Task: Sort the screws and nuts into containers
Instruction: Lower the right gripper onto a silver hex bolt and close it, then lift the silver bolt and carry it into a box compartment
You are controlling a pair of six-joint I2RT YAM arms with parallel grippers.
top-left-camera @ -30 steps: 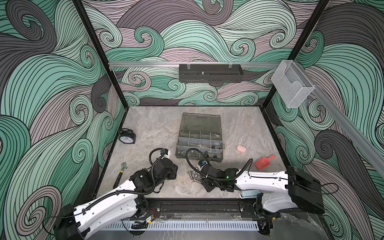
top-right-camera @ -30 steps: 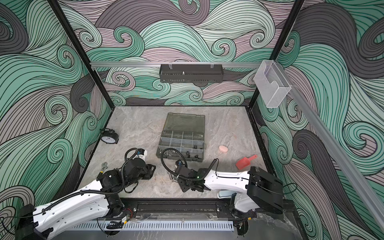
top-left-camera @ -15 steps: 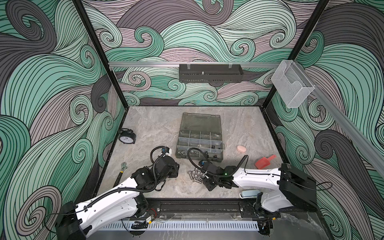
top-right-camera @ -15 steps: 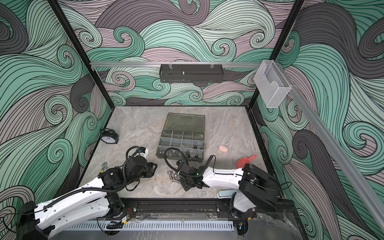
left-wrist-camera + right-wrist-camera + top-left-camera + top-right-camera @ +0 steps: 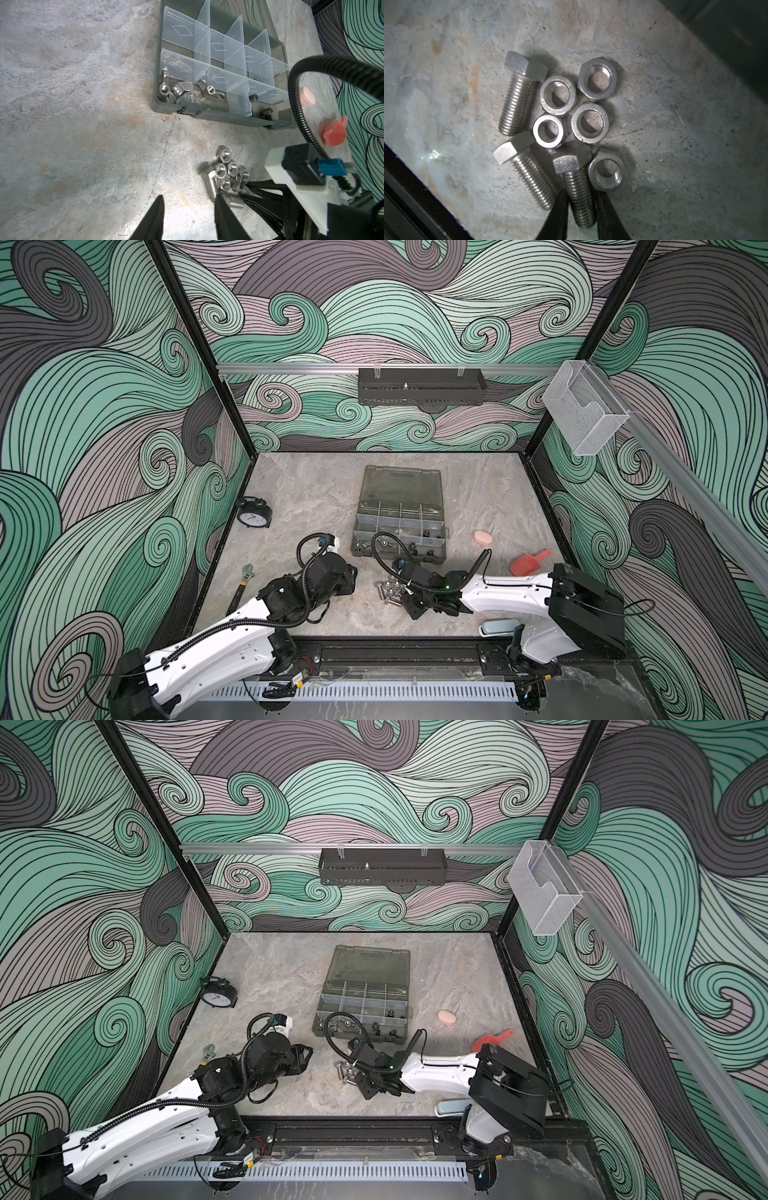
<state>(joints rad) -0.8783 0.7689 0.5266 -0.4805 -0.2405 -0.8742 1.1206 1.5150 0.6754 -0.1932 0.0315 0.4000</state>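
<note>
the right gripper (image 5: pixel 580 194) has lowered onto the pile (image 5: pixel 388 596) near the front edge of the surface (image 5: pixel 291 497) and narrowed onto one screw (image 5: pixel 571 174), not yet lifted. two more screws (image 5: pixel 519 97) and five nuts (image 5: pixel 589 122) wait there; few pieces are in the case (image 5: pixel 218 117). the left gripper (image 5: pixel 188 197) hangs half open, empty. only the right wrist view shows the pinch; the left wrist view best shows the case's wing nuts (image 5: pixel 180 89).

Three silver hex-head screws (image 5: pixel 519 97) and five silver nuts (image 5: pixel 575 128) lie flat in a touching cluster, near the front wall of the containers (image 5: pixel 234 52). These are grey-green, open, with translucent dividers. One front compartment holds silver pieces, the next black.
</note>
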